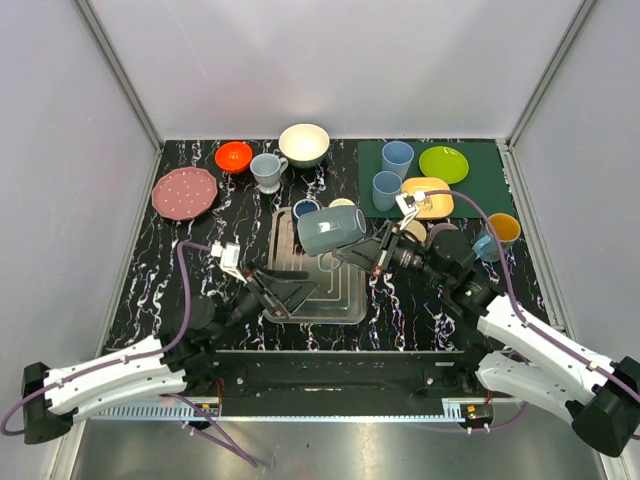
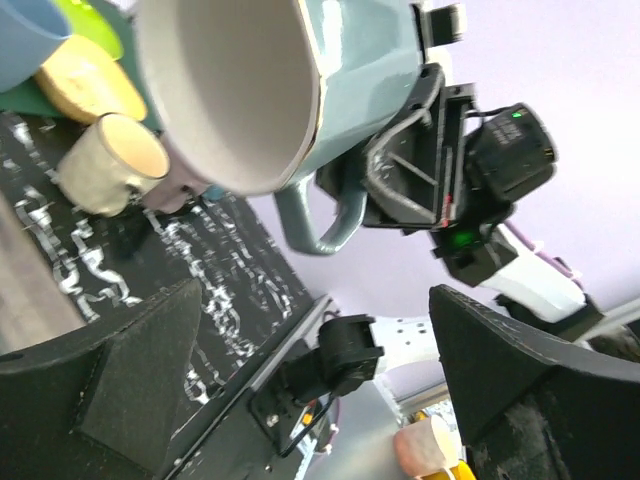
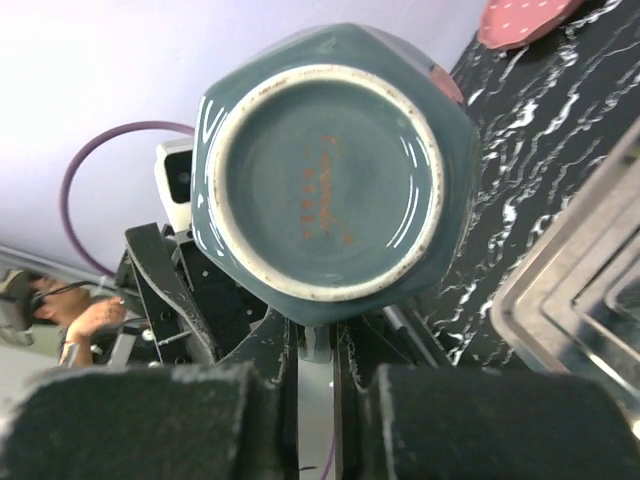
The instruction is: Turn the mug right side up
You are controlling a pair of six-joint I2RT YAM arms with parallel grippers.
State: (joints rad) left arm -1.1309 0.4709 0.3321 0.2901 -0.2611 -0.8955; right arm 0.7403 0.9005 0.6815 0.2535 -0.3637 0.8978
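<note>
A grey-blue mug [image 1: 332,230] hangs on its side above the metal tray [image 1: 345,306], with its mouth facing left. My right gripper [image 1: 362,254] is shut on the mug's handle. In the right wrist view the mug's round base [image 3: 330,180] faces the camera, and my right gripper [image 3: 318,372] pinches the handle [image 3: 317,345] just below it. My left gripper [image 1: 290,293] is open and empty over the tray, below and to the left of the mug. In the left wrist view the mug's pale inside [image 2: 230,90] looms at the top, well above my left gripper [image 2: 330,395].
A pink plate [image 1: 184,192], orange bowl [image 1: 233,155], grey mug [image 1: 268,170] and cream bowl [image 1: 304,144] stand at the back. A green mat [image 1: 485,195] holds two blue cups [image 1: 397,157], a green plate [image 1: 443,163] and a yellow plate [image 1: 428,196]. A yellow mug [image 1: 502,230] stands at the right.
</note>
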